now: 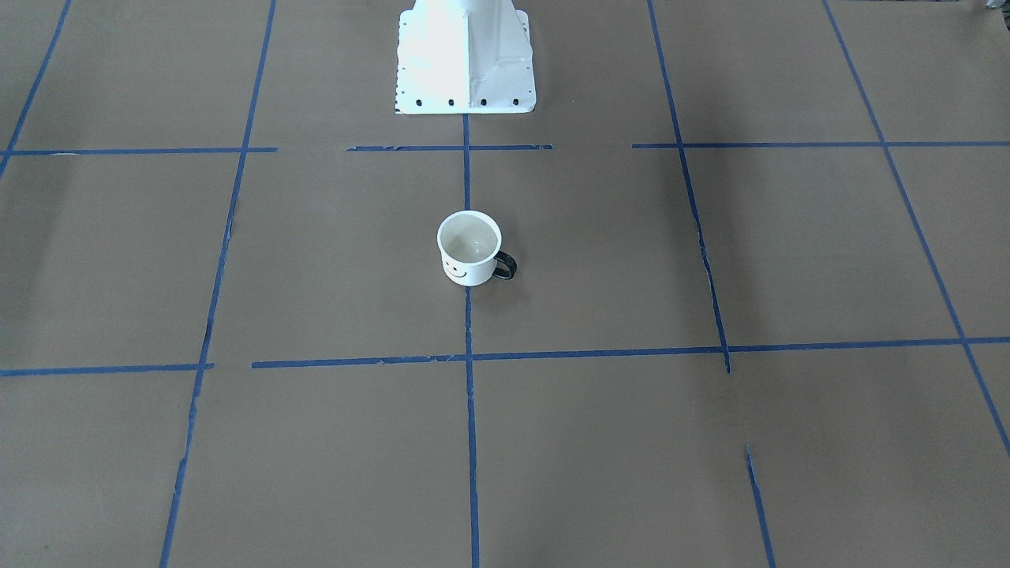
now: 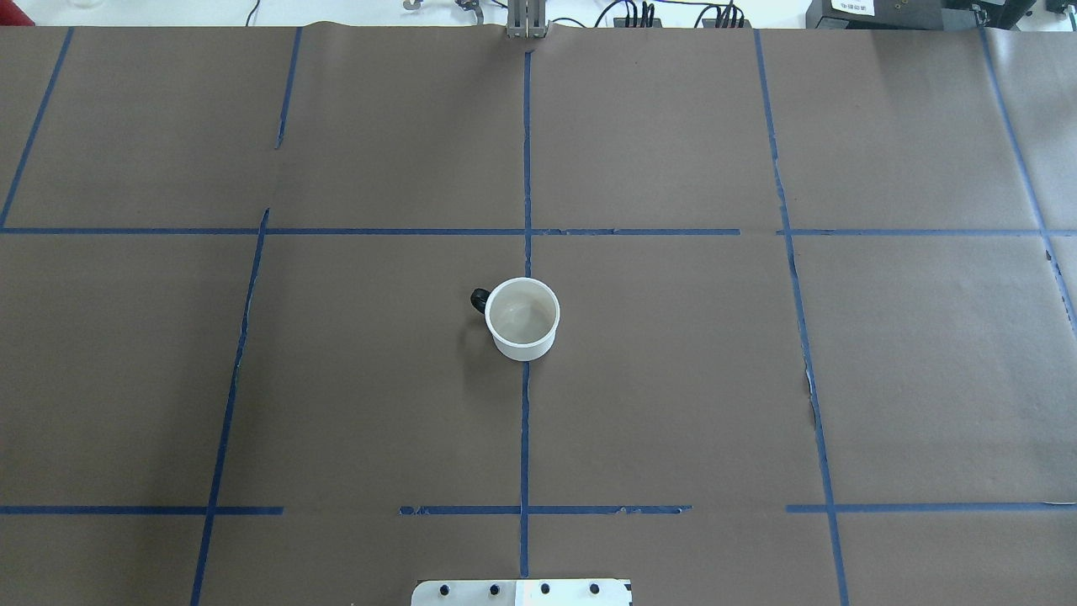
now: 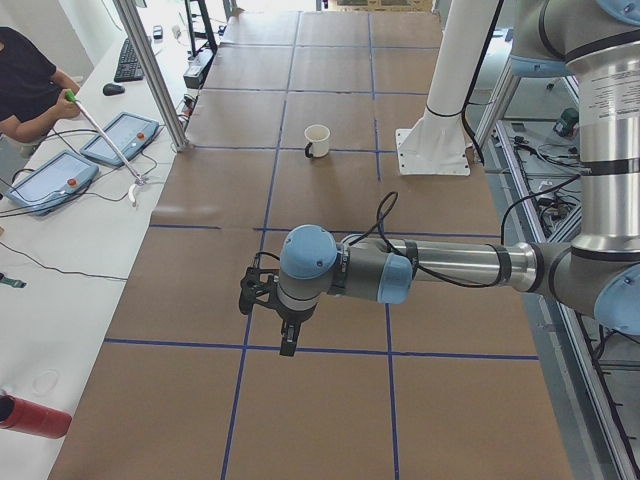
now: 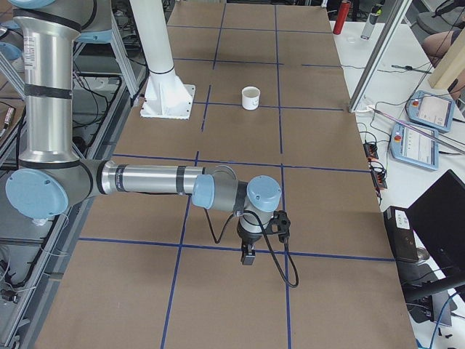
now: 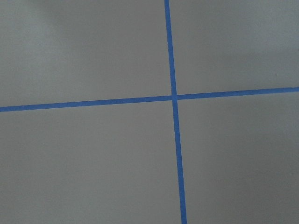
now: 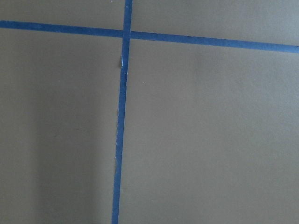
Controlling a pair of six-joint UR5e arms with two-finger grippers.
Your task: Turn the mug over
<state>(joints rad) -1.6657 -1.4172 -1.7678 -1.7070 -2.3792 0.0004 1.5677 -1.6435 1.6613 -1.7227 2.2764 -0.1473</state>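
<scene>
The white mug [image 1: 469, 248] with a black smiley face and a dark handle stands upright, mouth up, on the brown paper near the table's middle. It also shows in the overhead view [image 2: 522, 318], the left view [image 3: 317, 140] and the right view [image 4: 251, 97]. My left gripper [image 3: 286, 340] hangs over the table's left end, far from the mug. My right gripper [image 4: 248, 254] hangs over the right end, also far from it. Both are open. Both wrist views show only paper and blue tape.
Blue tape lines [image 2: 525, 438] grid the brown paper. The white robot pedestal [image 1: 465, 55] stands behind the mug. An operator [image 3: 25, 85] and tablets [image 3: 50, 180] sit along the far side bench. A red bottle [image 3: 30, 415] lies by the left end.
</scene>
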